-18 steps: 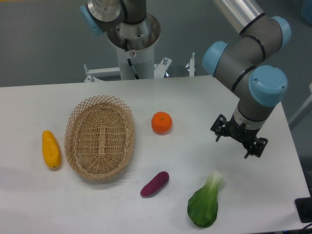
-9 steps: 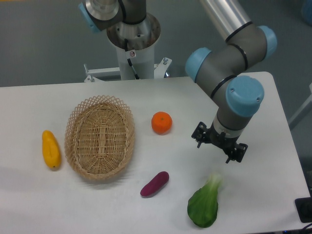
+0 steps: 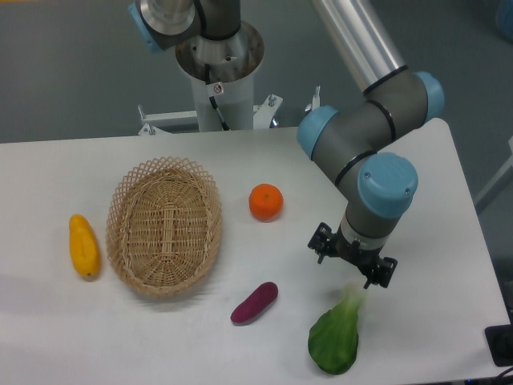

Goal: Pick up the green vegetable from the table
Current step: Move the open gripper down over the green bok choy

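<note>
The green vegetable (image 3: 335,338) lies on the white table (image 3: 96,329) at the front right, dark leafy body toward the front edge and pale stalk end pointing up and to the right. My gripper (image 3: 350,265) hangs just above the stalk end, apart from it. Its two dark fingertips stand spread and nothing is between them, so it is open.
An orange (image 3: 265,201) sits in the middle of the table. A small purple eggplant-like piece (image 3: 254,302) lies left of the vegetable. A wicker basket (image 3: 164,225) stands left of centre, with a yellow elongated fruit (image 3: 83,245) beside it. The arm's base column (image 3: 218,76) is at the back.
The arm has swung left and toward the front, bringing the gripper from the right side of the table to just above the vegetable's stalk end. The objects have not moved.
</note>
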Available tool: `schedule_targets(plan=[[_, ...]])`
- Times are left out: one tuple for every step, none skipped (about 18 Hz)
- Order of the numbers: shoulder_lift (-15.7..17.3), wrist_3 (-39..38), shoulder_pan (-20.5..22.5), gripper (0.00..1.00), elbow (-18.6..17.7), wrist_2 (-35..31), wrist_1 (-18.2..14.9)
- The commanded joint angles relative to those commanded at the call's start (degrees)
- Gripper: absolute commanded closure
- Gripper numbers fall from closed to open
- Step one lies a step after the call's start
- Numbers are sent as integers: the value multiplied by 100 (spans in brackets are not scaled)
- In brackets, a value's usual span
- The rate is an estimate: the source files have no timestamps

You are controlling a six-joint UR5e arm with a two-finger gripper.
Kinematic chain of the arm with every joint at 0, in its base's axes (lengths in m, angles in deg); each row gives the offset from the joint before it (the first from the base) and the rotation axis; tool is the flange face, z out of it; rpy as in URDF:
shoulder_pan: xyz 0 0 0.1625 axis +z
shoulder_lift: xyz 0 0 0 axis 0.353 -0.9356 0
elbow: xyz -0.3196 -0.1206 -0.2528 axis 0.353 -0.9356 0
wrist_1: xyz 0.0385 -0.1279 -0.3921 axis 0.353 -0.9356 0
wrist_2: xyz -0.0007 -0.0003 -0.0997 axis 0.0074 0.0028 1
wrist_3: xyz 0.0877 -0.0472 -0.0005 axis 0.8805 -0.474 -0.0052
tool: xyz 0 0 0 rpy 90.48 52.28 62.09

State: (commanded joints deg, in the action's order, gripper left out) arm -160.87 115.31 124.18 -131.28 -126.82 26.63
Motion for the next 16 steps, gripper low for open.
schedule_targets(plan=[[-79,-9,-35,0,105,0,26],[-158,-35,-79,0,211,0,27],[-228,-35,-114,0,282,0,27],[-299,-44,-132,0,335,0,27],[-343,-35,-141,0,387,0,27],[-361,-53,-176,0,388,0,27],[-387,-35,-211,0,388,-9,18],[-405,-35,-211,0,405,-17,18],[-422,-27,-211,0,414,-9,27],[-492,-44,-211,0,466,-9,35],[-580,-44,-211,0,623,-26,18],[-615,-44,-211,0,703,0,18],[-659,-9,-211,0,704,-26,18],[-703,43,-211,0,739,-9,27],[-834,53,-211,0,852,-17,53],[-940,61,-211,0,1028,-44,53]])
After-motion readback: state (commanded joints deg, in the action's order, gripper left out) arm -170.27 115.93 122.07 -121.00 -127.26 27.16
